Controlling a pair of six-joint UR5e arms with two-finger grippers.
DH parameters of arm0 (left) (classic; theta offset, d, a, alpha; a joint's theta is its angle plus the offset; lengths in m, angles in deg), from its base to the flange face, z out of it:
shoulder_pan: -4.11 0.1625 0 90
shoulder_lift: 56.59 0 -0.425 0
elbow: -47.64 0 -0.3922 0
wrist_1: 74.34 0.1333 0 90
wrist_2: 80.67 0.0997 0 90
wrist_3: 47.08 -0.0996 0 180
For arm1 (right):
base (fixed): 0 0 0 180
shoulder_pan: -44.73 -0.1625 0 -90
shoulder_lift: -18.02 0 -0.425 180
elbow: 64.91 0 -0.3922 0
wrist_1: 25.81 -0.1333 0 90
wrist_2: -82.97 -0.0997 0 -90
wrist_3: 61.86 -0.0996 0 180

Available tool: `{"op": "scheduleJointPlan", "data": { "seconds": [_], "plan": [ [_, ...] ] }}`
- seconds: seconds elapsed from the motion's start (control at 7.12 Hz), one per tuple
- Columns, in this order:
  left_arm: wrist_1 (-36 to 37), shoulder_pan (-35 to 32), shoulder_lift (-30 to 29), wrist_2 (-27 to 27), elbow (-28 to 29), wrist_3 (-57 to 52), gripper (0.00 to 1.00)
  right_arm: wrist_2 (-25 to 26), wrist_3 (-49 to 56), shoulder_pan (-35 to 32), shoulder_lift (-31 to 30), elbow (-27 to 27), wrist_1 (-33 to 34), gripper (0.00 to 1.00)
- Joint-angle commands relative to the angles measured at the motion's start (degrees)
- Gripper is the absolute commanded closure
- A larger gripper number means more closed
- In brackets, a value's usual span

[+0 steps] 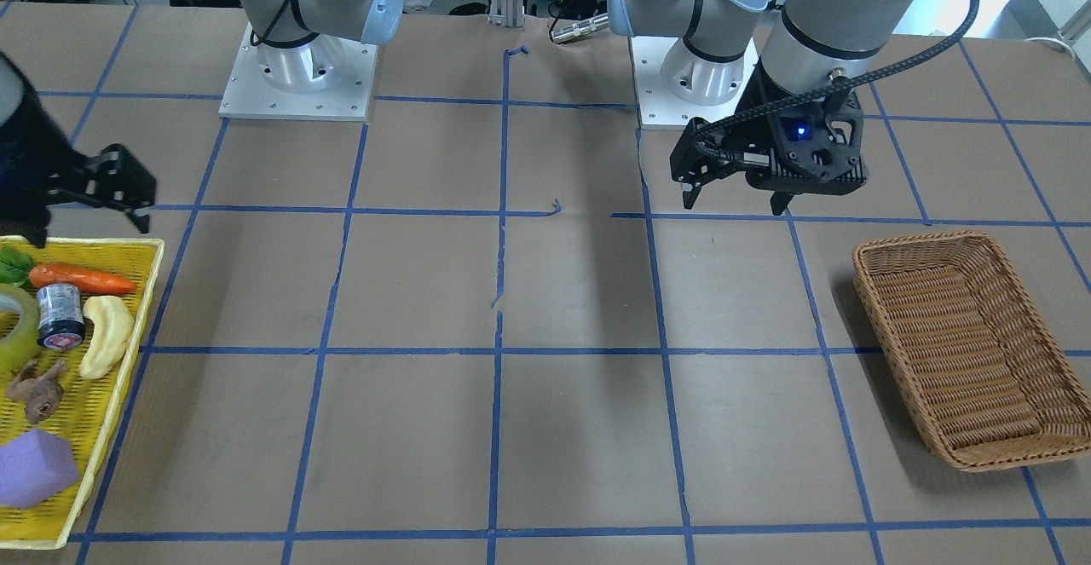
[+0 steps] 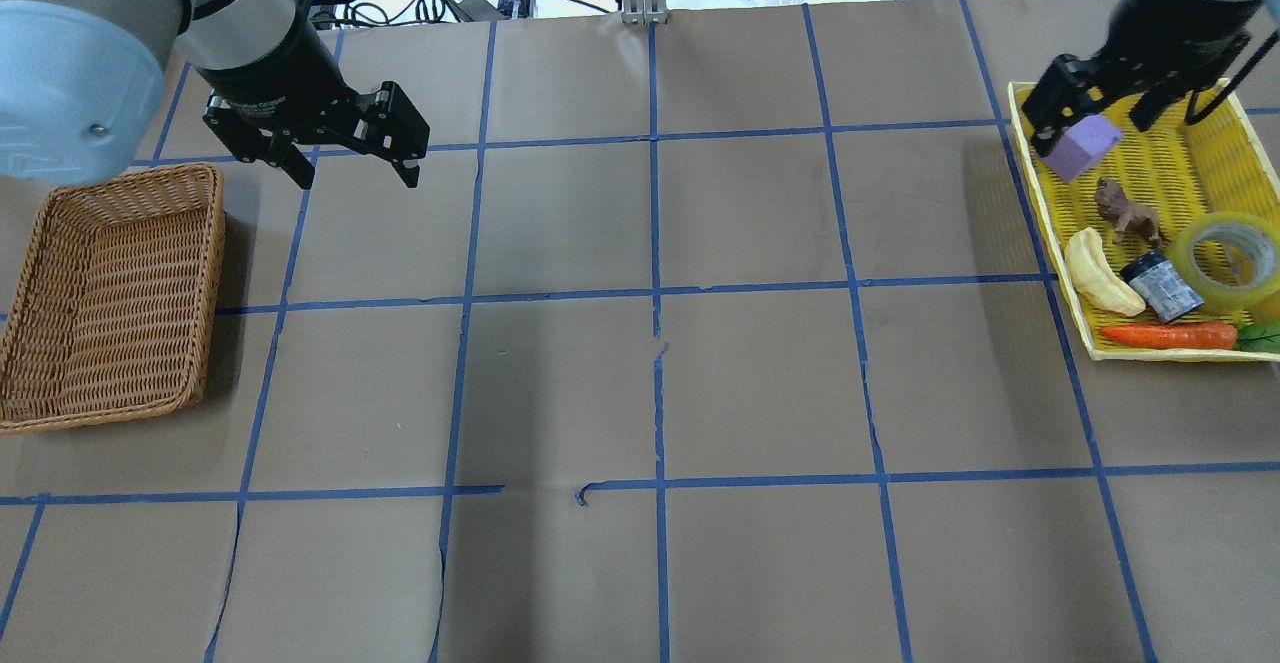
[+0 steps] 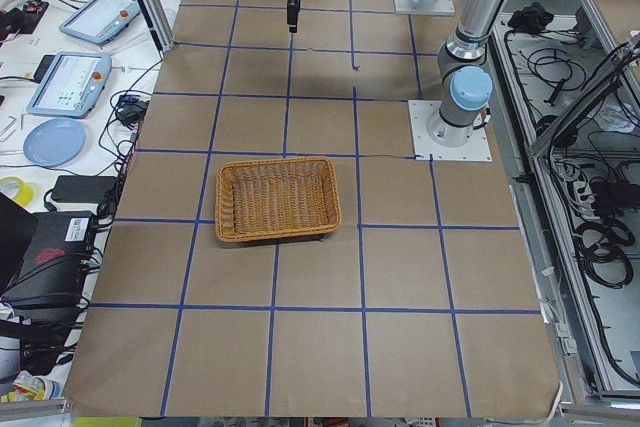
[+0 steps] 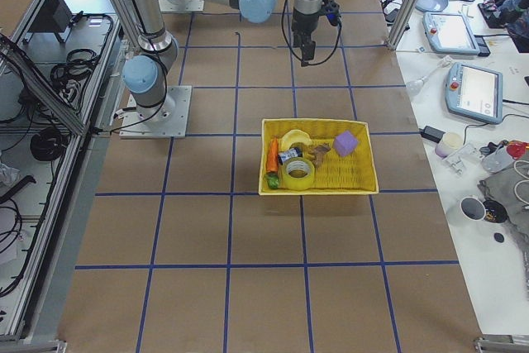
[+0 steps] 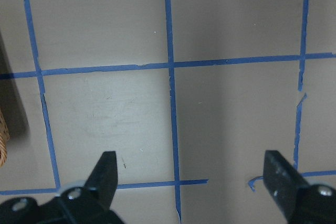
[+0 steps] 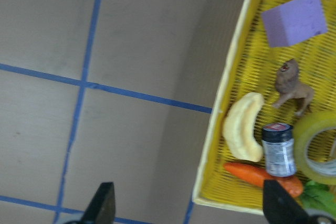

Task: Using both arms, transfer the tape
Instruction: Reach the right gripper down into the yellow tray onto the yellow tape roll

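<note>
The tape (image 2: 1225,258), a yellow-green translucent roll, lies flat in the yellow tray (image 2: 1050,225) at the table's right end. It also shows in the front view (image 1: 15,326), the right side view (image 4: 298,173) and the right wrist view (image 6: 317,148). My right gripper (image 2: 1090,133) is open and empty, held high over the tray's far end, apart from the tape. Its fingers frame the tray's edge in the right wrist view (image 6: 188,198). My left gripper (image 2: 358,181) is open and empty above bare table beside the wicker basket (image 2: 205,243). It also shows in the front view (image 1: 735,204) and the left wrist view (image 5: 189,158).
The tray also holds a purple block (image 2: 1082,148), a brown animal toy (image 2: 1125,211), a pale banana toy (image 2: 1098,271), a black jar (image 2: 1160,286) and a carrot (image 2: 1165,335). The jar touches the tape's side. Blue tape lines grid the brown table.
</note>
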Motion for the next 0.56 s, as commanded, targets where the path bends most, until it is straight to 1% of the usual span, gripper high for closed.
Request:
{"op": "scheduleJointPlan", "data": {
  "seconds": [0.0, 0.14, 0.28, 0.42],
  "plan": [
    [0.1, 0.1, 0.0, -0.1, 0.0, 0.1, 0.0, 0.5, 11.2, 10.9, 5.8, -0.4, 7.9, 0.0],
    [0.3, 0.0, 0.0, -0.1, 0.0, 0.1, 0.0, 0.5, 22.4, 15.6, 6.7, -0.5, 9.7, 0.0],
    [0.4, 0.1, 0.0, -0.1, 0.0, 0.1, 0.0, 2.0, 31.9, 17.9, 10.7, -0.5, 12.9, 0.0],
    [0.4, 0.0, 0.0, -0.2, 0.0, 0.2, 0.0, 5.8, 33.2, 19.7, 14.1, -0.5, 15.5, 0.0]
  ]
}}
